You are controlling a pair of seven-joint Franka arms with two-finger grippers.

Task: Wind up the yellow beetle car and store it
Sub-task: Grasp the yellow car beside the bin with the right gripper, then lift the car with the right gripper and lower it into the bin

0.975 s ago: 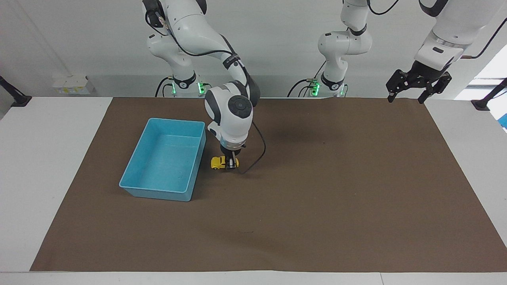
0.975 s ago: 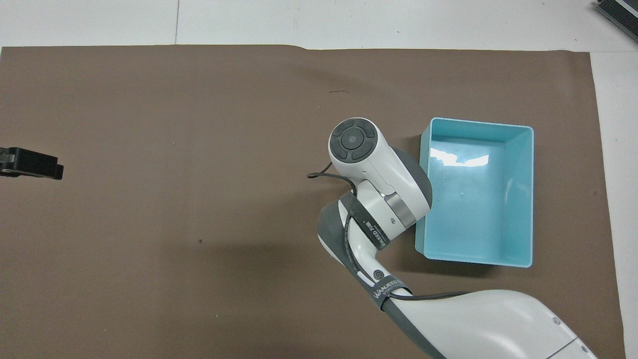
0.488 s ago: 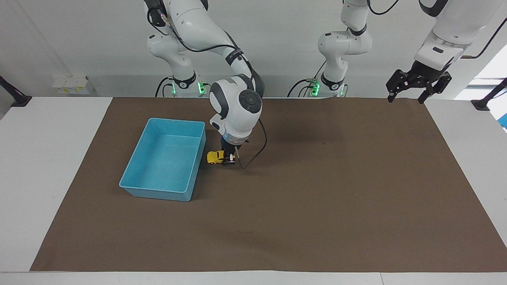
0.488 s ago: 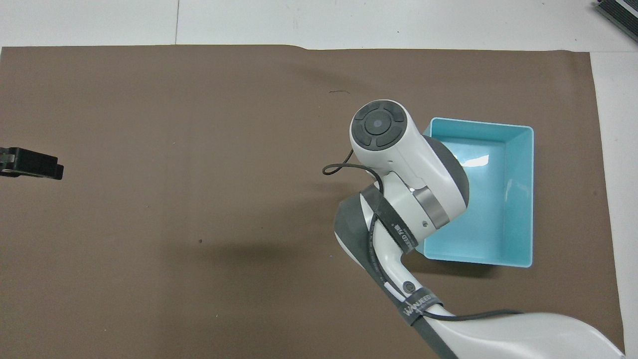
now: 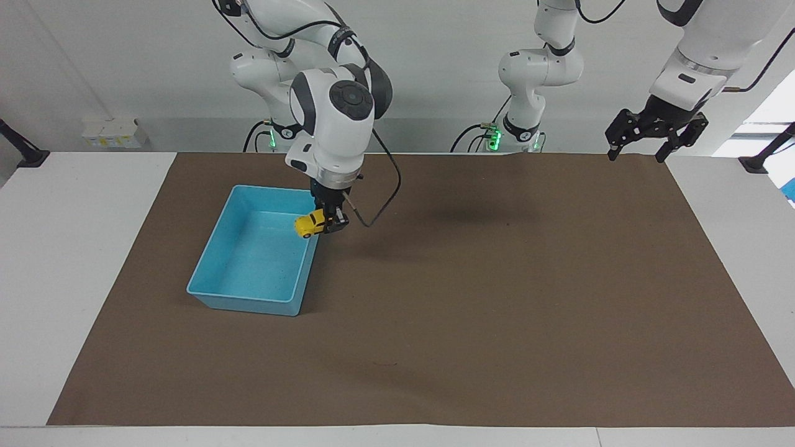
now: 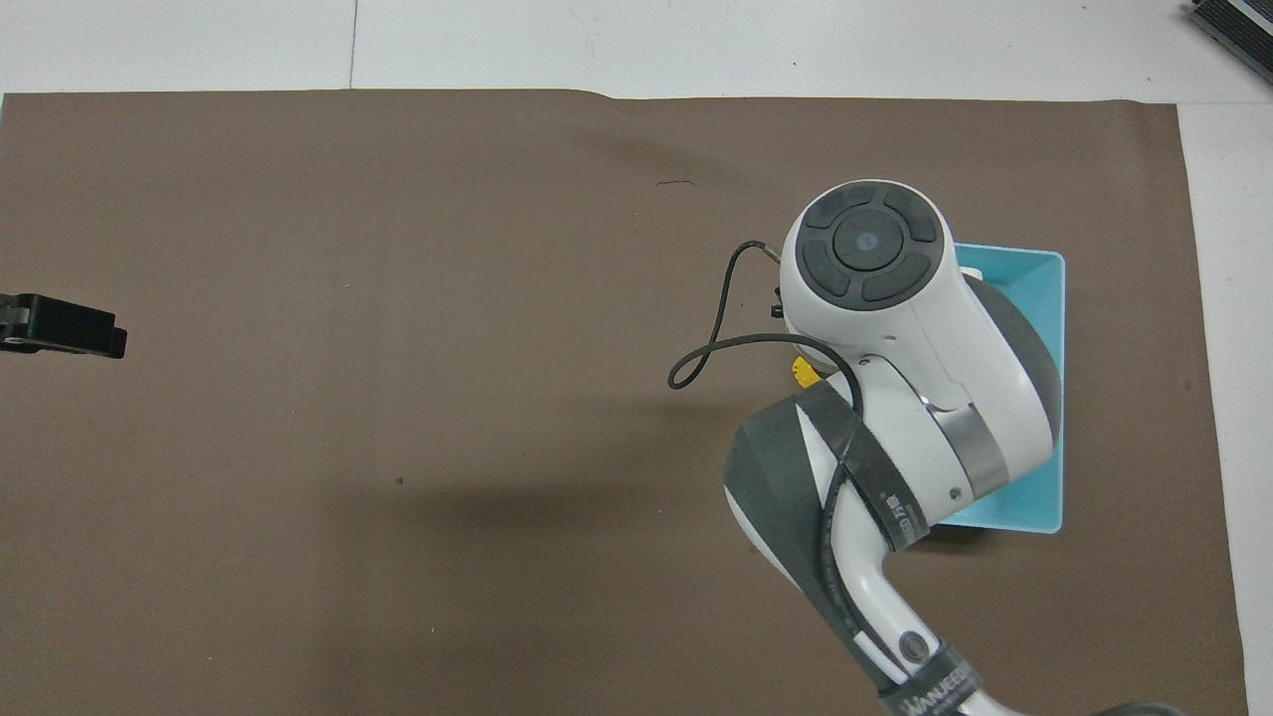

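Facing view: the right end effector (image 5: 330,222), closed on the yellow beetle car (image 5: 308,225), hangs over the light blue bin (image 5: 214,261)'s rim at the bin's 2 o'clock; only lowering and release seem left. The left end effector (image 5: 655,133) waits, spread wide, over the table (image 5: 497,310)'s edge.

Overhead view: the arm hides most of the bin (image 6: 1049,398); a sliver of the car (image 6: 802,372) shows at the wrist's 9 o'clock, with open room all around.

A white table (image 5: 74,261) carries a brown mat (image 5: 497,310) over most of its top (bare white at the edges). A light blue bin (image 5: 211,273) sits on the mat, toward the right arm's end.
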